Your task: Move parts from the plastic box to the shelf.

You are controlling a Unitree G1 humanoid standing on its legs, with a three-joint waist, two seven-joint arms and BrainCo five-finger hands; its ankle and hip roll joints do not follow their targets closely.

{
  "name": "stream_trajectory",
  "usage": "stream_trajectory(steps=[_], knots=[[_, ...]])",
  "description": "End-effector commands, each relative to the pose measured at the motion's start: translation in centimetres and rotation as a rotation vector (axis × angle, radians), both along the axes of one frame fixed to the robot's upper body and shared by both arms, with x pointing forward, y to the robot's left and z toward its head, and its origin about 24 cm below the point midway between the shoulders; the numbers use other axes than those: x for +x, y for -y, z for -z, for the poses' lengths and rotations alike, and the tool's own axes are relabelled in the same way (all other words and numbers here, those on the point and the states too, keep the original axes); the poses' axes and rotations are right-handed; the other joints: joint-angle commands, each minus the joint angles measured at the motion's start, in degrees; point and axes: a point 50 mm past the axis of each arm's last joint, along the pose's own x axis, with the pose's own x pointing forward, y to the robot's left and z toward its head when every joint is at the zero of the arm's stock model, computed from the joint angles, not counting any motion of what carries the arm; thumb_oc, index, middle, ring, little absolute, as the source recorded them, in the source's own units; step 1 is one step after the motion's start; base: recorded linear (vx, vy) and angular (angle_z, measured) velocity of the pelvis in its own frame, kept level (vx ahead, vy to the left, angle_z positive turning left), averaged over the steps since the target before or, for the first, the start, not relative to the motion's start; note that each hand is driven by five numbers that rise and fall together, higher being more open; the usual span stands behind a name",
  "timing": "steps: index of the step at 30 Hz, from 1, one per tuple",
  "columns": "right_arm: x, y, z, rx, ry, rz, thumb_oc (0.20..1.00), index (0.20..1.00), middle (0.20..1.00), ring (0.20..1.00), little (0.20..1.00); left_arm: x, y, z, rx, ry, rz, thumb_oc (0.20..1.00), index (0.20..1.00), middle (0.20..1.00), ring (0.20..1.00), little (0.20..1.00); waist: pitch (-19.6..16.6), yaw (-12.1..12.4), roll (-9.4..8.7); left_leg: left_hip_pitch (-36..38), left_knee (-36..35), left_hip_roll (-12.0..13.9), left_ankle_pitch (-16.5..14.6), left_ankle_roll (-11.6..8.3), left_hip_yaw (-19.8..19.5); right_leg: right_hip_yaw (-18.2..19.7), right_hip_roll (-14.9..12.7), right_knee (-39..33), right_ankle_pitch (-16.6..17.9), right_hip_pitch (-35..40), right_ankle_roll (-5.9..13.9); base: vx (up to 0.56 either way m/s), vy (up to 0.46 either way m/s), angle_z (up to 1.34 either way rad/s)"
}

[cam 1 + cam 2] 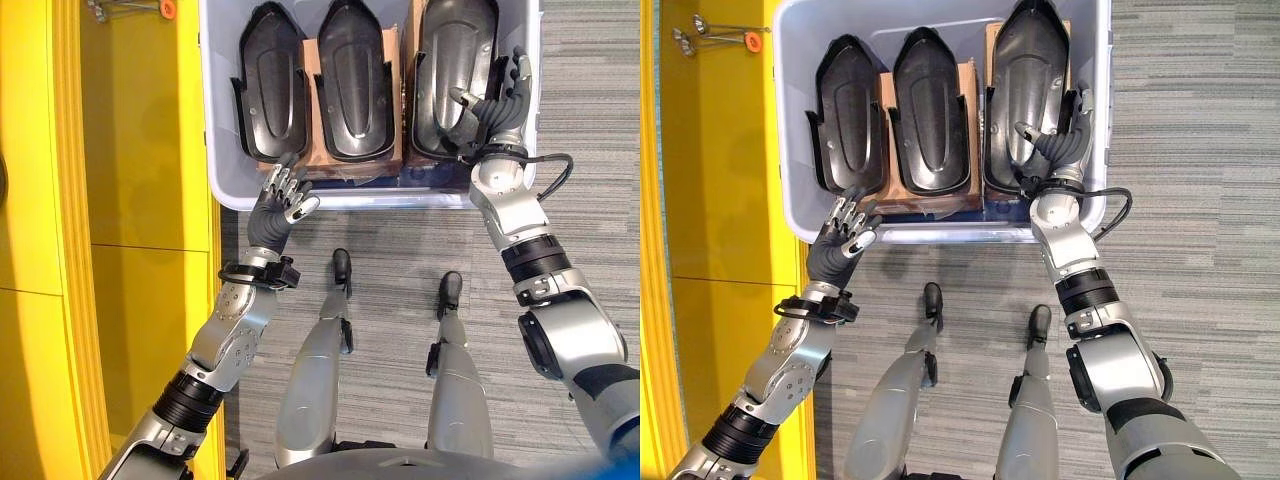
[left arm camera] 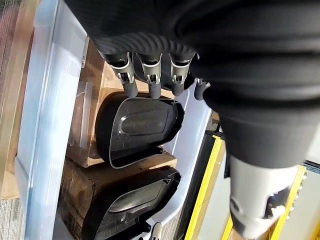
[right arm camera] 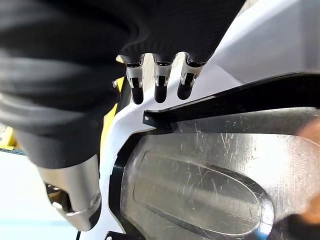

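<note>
Left eye view: we reach both hands into the pale plastic box (image 1: 222,150), where three black moulded parts (image 1: 355,85) lie. Right hand (image 1: 500,105), fingers relaxed, hovers over the rightmost part (image 1: 450,60); left hand (image 1: 280,200) hovers unclenched at the box's near rim. Next, we judge, clasp and lift.

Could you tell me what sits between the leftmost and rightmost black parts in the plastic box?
A third black part on brown cardboard, seen in both eye views.

Looks like a workshop/factory floor: yellow shelf unit (image 1: 120,200), grey carpet tiles (image 1: 590,100), plastic box (image 1: 792,130) of black moulded parts (image 1: 930,110).
</note>
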Motion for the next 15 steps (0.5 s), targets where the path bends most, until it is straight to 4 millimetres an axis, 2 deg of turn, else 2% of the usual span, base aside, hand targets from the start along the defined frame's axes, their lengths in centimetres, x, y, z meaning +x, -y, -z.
stream_trajectory(steps=[1, 15], knots=[[-0.2, 0.4, -2.7, 0.006, 0.117, 0.009, 1.000, 1.000, 1.000, 1.000, 1.000, -1.0, -0.1, -3.2, -0.033, 0.159, 0.017, 1.000, 1.000, 1.000, 1.000, 1.000, -0.58, 0.94, -0.77, 0.78, 3.56, 1.18, -2.56, -2.24, -1.73, 5.86, -0.78, 7.64, 4.53, -7.47, -1.41, 0.00, 0.000, 0.00], [0.3, 1.7, -2.0, 0.092, 0.085, 0.056, 1.000, 1.000, 1.000, 1.000, 1.000, -1.1, 0.0, -2.9, -0.031, 0.142, 0.024, 1.000, 1.000, 1.000, 1.000, 1.000, -0.18, 0.99, -0.32, 0.75, 3.66, 1.17, -2.67, -2.05, -1.75, 6.01, -0.52, 7.81, 4.39, -7.70, -1.45, 0.00, 0.000, 0.00]])
